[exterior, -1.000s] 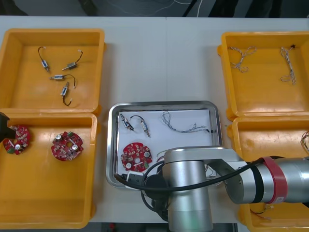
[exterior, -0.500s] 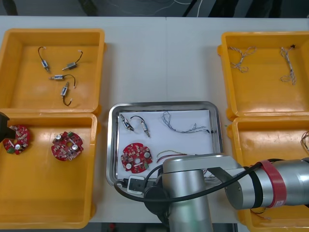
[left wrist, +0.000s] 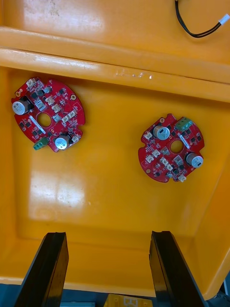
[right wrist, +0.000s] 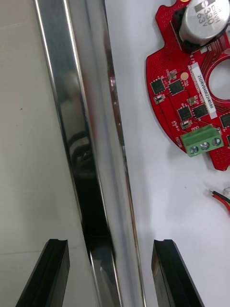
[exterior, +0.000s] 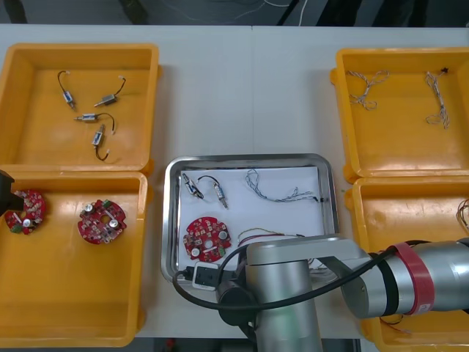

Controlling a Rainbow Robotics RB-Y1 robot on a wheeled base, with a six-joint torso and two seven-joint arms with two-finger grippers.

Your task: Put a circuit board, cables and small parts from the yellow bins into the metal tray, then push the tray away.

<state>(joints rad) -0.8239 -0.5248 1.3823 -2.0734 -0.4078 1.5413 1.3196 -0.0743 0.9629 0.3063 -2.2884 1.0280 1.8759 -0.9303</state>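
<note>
Nearest me, at the bench's six o'clock edge, the right arm had drawn back a little over the last second. That uncovered a red and yellow cable lying in the metal tray. The right end effector stood open astride the tray's six o'clock rim, with one finger over the bare bench and the other over the white lining. Inside lay a circuit board with that cable at its three o'clock. Farther in were small metal parts at eleven o'clock and a twisted blue and white cable at one o'clock. To my eye the loading was done and only the push away remained. At nine o'clock the left end effector, also open and empty, hung over a yellow bin holding two spare boards. Farthest off, the eleven o'clock bin held more parts and the one o'clock bin more cables.
</note>
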